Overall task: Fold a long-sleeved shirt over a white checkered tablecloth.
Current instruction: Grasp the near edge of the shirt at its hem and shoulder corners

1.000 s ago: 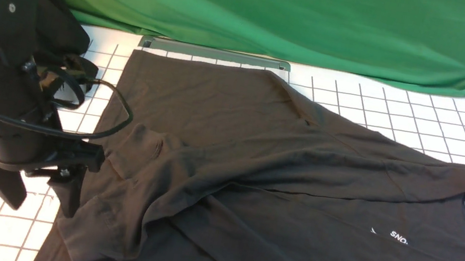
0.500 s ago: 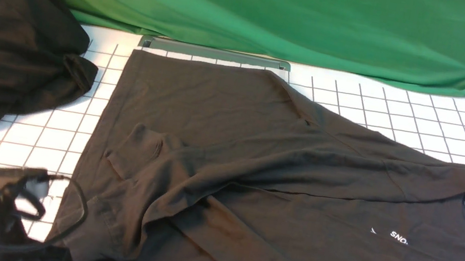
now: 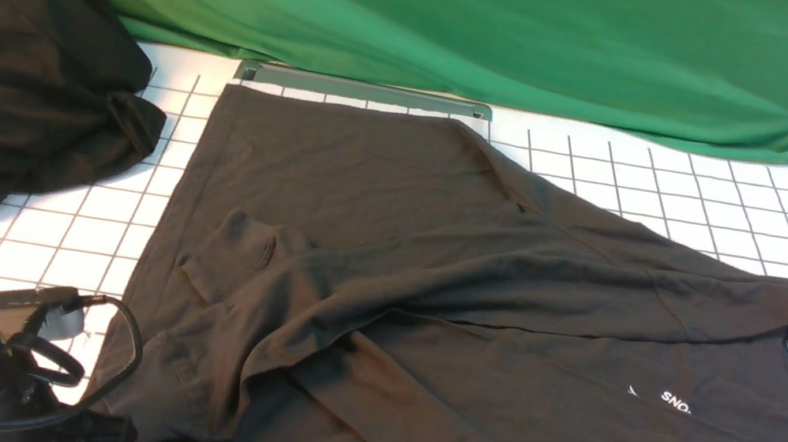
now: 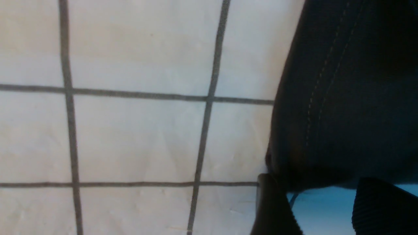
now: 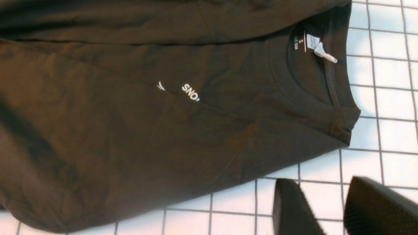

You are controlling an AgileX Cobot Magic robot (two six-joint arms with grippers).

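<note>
Open grid of the white checkered tablecloth (image 3: 726, 197) at 2 and 9 o'clock. Across the centre toward 4, the long-sleeved shirt (image 3: 479, 283): matte, creased, ribbed collar at 3. At 8, left gripper (image 4: 318, 192) parted about the stitched hem edge. Right gripper (image 5: 323, 182) parted, empty, over bare squares near the collar. Soft black heap (image 3: 3, 68) at 10, green sheet (image 3: 476, 19) at 12.

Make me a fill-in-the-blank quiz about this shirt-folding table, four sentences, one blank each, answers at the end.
1. The fabric sheet behind the white checkered tablecloth is coloured ___.
2. The visible white chest letters on the long-sleeved shirt read ___.
3. The black garment heap lies on the robot's ___ side.
4. The right gripper, jaws apart over the tablecloth beside the collar, holds ___.
Missing words: green; SNO; left; nothing.
</note>
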